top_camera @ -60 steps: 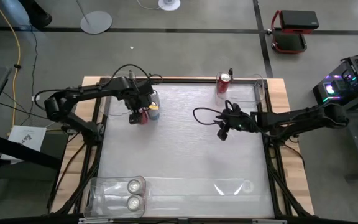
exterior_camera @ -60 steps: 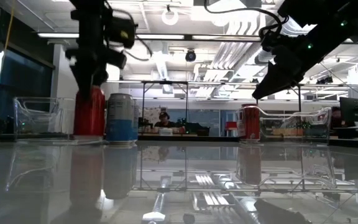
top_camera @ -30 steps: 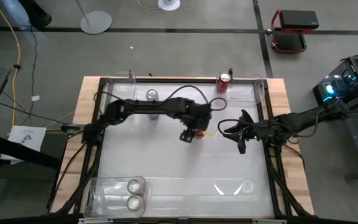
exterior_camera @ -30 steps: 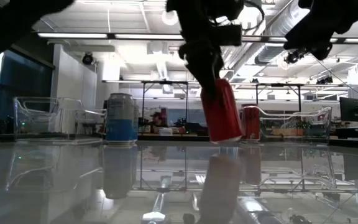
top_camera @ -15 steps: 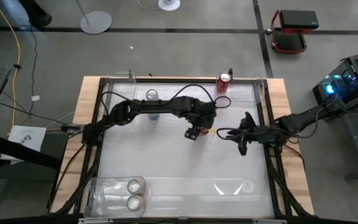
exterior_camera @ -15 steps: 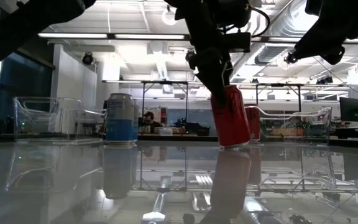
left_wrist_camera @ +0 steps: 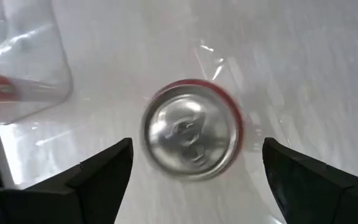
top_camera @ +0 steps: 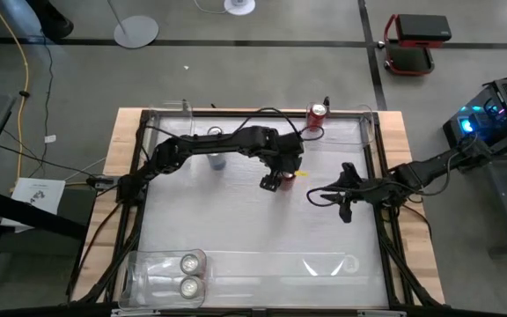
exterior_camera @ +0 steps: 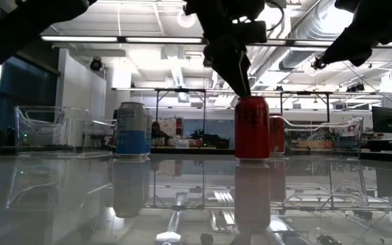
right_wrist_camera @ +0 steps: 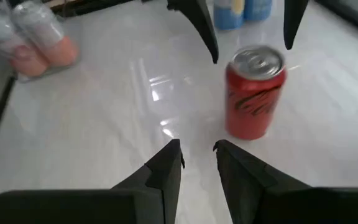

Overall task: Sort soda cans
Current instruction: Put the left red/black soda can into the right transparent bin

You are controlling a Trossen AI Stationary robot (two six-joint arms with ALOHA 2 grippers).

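A red soda can stands upright on the table's middle, right of centre. My left gripper hangs open straight above its silver top, one finger out to each side and clear of it. My right gripper hovers to the right of the can, slightly open and empty. A silver-blue can stands near the far edge. A second red can stands at the far right.
A clear bin at the near left corner holds two silver-topped cans. Clear bins also stand at the far left and far right, the second red can inside the latter. More clear plastic lies along the near edge.
My left gripper carried the red can, tilted and off the table, well to the right. The can now stands upright on the table, and the fingers have let go and stand above it.
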